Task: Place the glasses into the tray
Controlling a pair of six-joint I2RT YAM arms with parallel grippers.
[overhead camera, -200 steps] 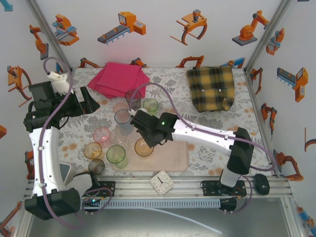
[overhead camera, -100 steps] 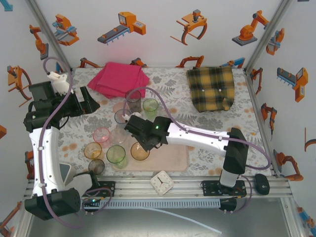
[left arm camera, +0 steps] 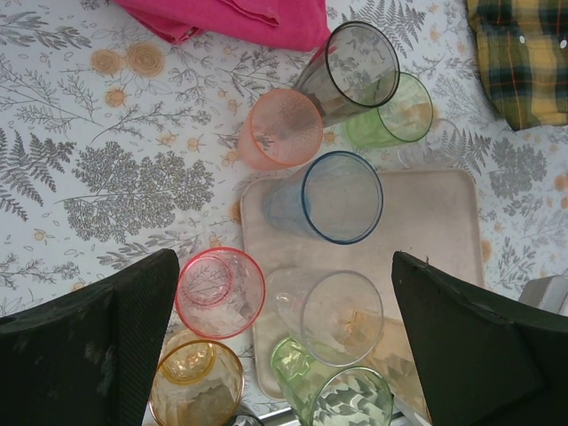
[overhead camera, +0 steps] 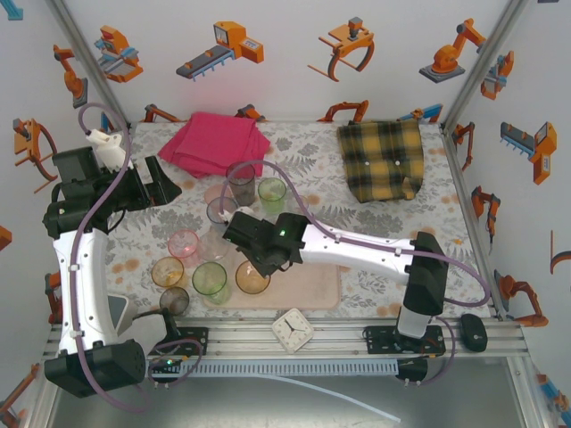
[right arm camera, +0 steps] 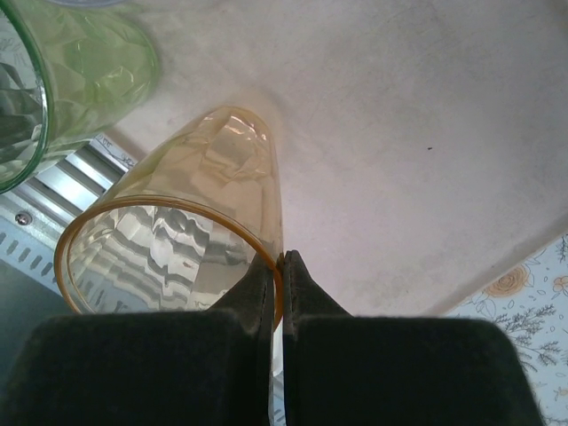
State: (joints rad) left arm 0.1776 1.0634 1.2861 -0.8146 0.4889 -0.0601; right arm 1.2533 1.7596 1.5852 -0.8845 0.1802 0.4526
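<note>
Floral-printed surface (overhead camera: 446, 214) carries the flat pale-pink rectangular tray (right arm camera: 399, 133). Right fingers (right arm camera: 253, 297) pinch the rim of 1 amber transparent tumbler (right arm camera: 177, 222) at the tray's near-left corner. Left fingers (left arm camera: 115, 328) stand wide apart, empty. Such a thin rim pinch could slip, or the release could tip it against the neighbouring green tumbler (right arm camera: 80, 71).

top external: high, near side, facing down over the table (overhead camera: 375, 283) | left wrist: mid-height, downward, tray (left arm camera: 439, 209) centre-right of frame | right wrist: very near, skimming the same tray, upper right of frame
</note>
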